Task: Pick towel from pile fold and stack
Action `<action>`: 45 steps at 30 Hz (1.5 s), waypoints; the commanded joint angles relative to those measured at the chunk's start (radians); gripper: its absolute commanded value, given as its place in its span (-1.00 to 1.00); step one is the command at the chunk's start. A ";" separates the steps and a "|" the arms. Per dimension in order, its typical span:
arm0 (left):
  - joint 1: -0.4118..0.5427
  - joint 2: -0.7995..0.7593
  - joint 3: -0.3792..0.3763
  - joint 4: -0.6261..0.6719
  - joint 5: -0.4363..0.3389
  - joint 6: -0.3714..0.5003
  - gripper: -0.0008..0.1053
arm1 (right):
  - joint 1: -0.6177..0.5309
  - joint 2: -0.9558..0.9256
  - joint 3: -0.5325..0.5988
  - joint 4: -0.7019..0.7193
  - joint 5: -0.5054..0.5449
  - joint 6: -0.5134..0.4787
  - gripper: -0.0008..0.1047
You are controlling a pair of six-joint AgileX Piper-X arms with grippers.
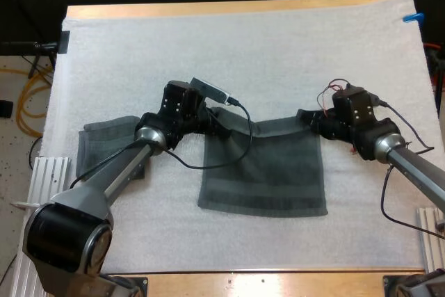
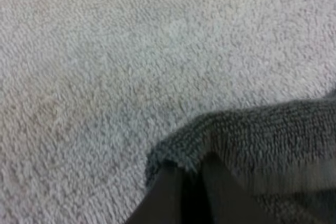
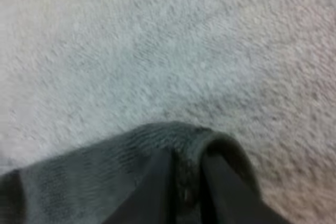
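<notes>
The left tool [image 1: 221, 123] is gripping the far left corner of the dark grey-green towel [image 1: 268, 172], and the right tool [image 1: 306, 117] is gripping its far right corner. The towel's near part is lying flat on the white mat [image 1: 243, 46] in the middle of the tabletop. A second towel [image 1: 104, 140] is lying near the mat's left edge.
</notes>
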 commanded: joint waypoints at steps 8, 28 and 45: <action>0.003 -0.007 -0.037 -0.077 -0.028 -0.002 -0.25 | -0.049 0.003 -0.034 -0.245 -0.058 0.023 0.15; 0.089 -0.330 -0.203 0.170 -0.067 0.058 -0.07 | -0.114 -0.262 -0.199 0.116 -0.053 -0.256 0.14; 0.090 -0.790 -0.203 0.757 0.020 0.042 -0.07 | -0.114 -0.747 -0.185 0.765 -0.048 -0.257 0.14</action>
